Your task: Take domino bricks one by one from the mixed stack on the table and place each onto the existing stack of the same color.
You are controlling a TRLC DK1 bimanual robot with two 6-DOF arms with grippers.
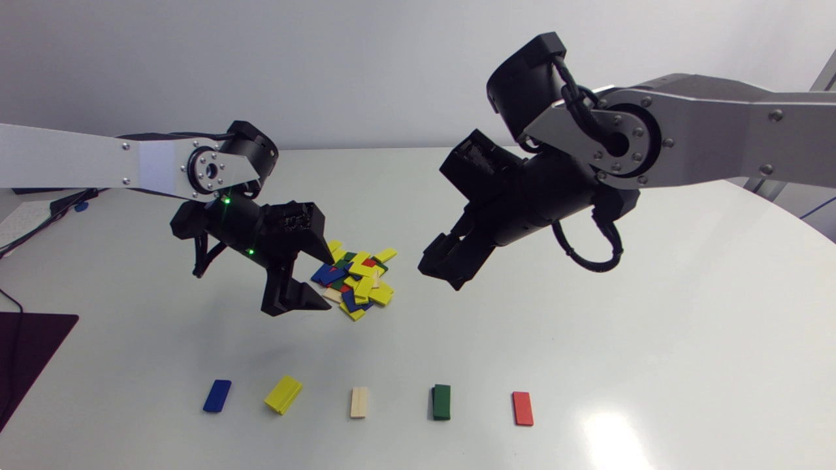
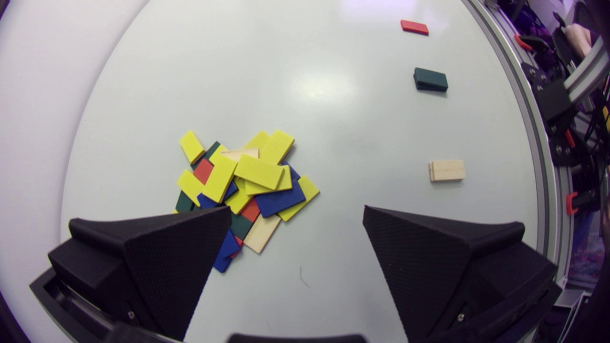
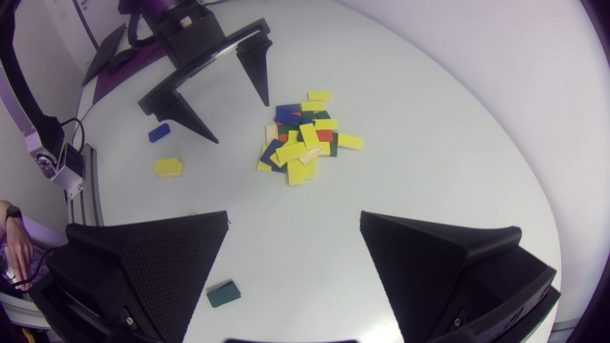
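The mixed pile of domino bricks (image 1: 356, 281) lies mid-table, mostly yellow with blue, red, green and cream pieces. My left gripper (image 1: 320, 281) hovers at the pile's left side, open and empty. In the left wrist view the pile (image 2: 243, 183) lies ahead of the left gripper (image 2: 298, 214), partly under one finger. My right gripper (image 1: 444, 267) hangs open and empty to the right of the pile, above the table. Along the front stand the blue (image 1: 217, 395), yellow (image 1: 283, 394), cream (image 1: 358, 402), green (image 1: 441, 401) and red (image 1: 522, 408) stacks. The right wrist view shows the pile (image 3: 302, 140) ahead of the right gripper (image 3: 294, 219).
A dark mat (image 1: 32, 339) and cables lie at the table's left edge. The white round table (image 1: 653, 326) has bare surface between the pile and the row of stacks. The table's rim (image 2: 543, 166) runs just in front of the stacks.
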